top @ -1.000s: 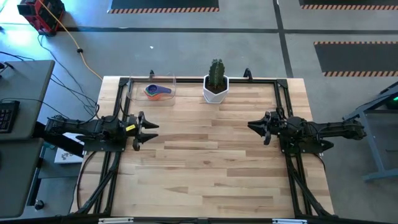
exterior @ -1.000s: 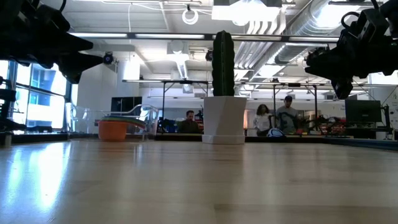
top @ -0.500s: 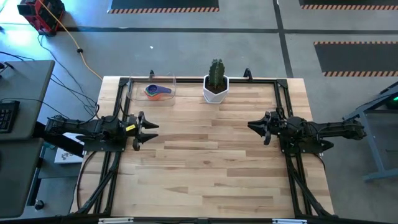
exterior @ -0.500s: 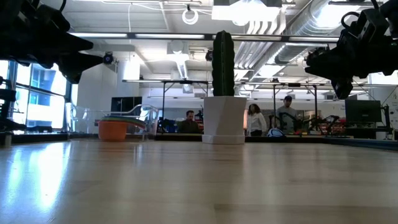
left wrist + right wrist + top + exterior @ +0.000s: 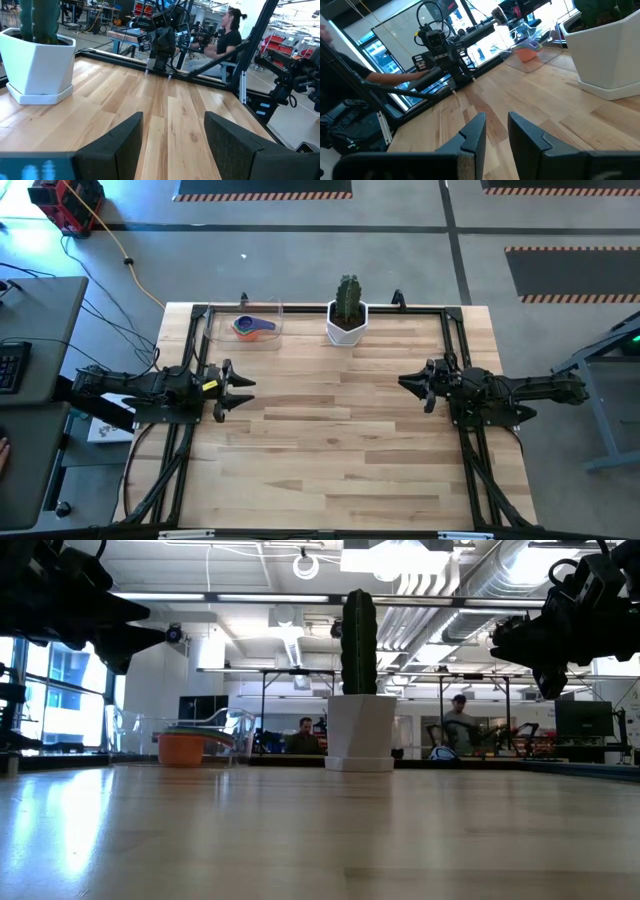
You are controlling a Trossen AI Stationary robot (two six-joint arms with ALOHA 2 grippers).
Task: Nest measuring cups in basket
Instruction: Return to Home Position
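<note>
The measuring cups [image 5: 252, 327] sit nested inside the basket [image 5: 270, 338] near the table's [image 5: 330, 440] far left corner. The left tool [image 5: 246, 392] and right tool [image 5: 405, 388] hover at the side edges, both released and empty.

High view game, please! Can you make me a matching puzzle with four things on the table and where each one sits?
Things:
1. measuring cups
2. cactus pot
3. left claw
4. right claw

Places:
A. over the right side of the table, open and empty
B. inside the clear basket, back left corner
C. middle of the back edge
D. over the left side, open and empty

Pairs: 1-B, 2-C, 3-D, 4-A
</note>
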